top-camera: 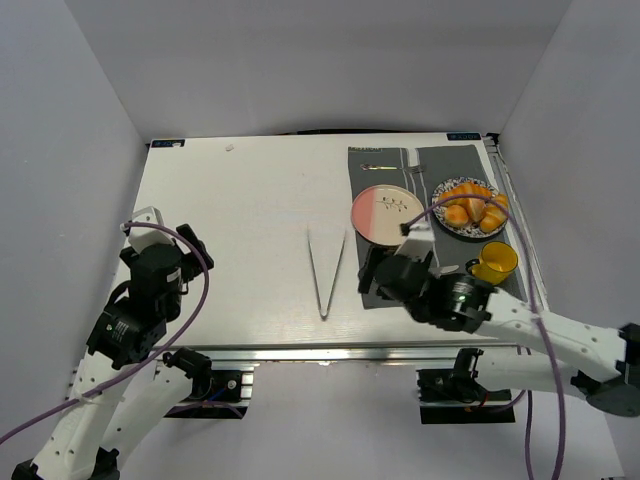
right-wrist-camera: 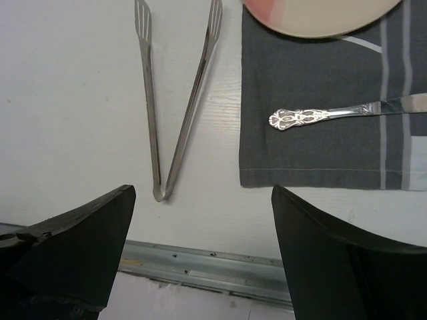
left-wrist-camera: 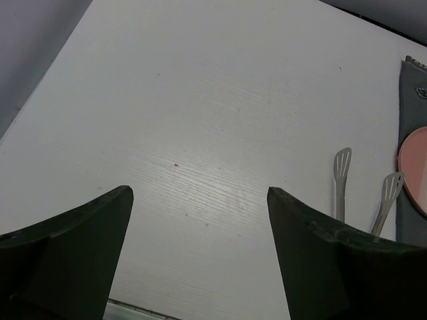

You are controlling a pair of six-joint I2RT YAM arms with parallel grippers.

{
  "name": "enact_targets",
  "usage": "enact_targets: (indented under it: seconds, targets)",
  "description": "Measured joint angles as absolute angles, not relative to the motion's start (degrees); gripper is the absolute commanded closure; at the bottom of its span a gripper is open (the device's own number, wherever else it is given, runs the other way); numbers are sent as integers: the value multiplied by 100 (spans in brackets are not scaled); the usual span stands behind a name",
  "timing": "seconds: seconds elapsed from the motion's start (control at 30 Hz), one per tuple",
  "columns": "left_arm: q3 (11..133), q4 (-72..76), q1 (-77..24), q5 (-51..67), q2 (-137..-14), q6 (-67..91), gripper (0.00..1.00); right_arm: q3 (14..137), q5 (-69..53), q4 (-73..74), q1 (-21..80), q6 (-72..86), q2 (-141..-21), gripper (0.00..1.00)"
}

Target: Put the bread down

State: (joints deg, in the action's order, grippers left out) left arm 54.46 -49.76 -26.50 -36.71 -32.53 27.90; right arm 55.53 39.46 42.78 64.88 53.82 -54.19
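Looking down from above, a white tabletop (top-camera: 240,220) is carrying everything, and two arms are reaching in from its near edge. The bread (top-camera: 457,214), a small glossy orange bun, is lying on a speckled plate (top-camera: 438,206) at the far right, piled against croissants (top-camera: 470,190); at this size it is hard to pick out cleanly from them. Neither arm is touching it. The left tool (left-wrist-camera: 200,193) is hovering over the bare left side, well apart from the plates, with its two dark fingers spread wide and nothing between them. The right tool (right-wrist-camera: 203,190) is hanging well above the table near the front edge, also gaping wide and gripping nothing. Its wrist camera is looking down on metal tongs (right-wrist-camera: 177,100), which are lying flat in a V, hinge toward the arms and tips pointing away. Just right of the tongs, a grey striped mat (right-wrist-camera: 313,153) is lying under an ornate silver handle (right-wrist-camera: 320,115) and the near rim of a pink plate (right-wrist-camera: 320,17). The pink plate is sitting just left of the speckled plate, and no food is showing on it. A yellow cup (top-camera: 494,262) is standing near the speckled plate, on its near side.
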Motion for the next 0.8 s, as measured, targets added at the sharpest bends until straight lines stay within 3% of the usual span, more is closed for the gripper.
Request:
enact_targets:
  seconds: [0.2,0.33,0.5,0.8]
  targets:
    - [5441,-4934,-2650,-3642,-3197,2838,7,5057,5502,3120,7826,5354,-6947,11]
    - [5441,-4910,-2650,-3601,-3208,2851,7,5325,5961,2886,8147,5520,-8187,11]
    - [5411,-4930,-2650,-3553,-3194,2849,7,5734,5972,2381,8082,5561,-8855,11]
    - [5365,-4941,-2650,-3468,-3041,2860,7,5437,5181,1002,7358,4915,-8954,11]
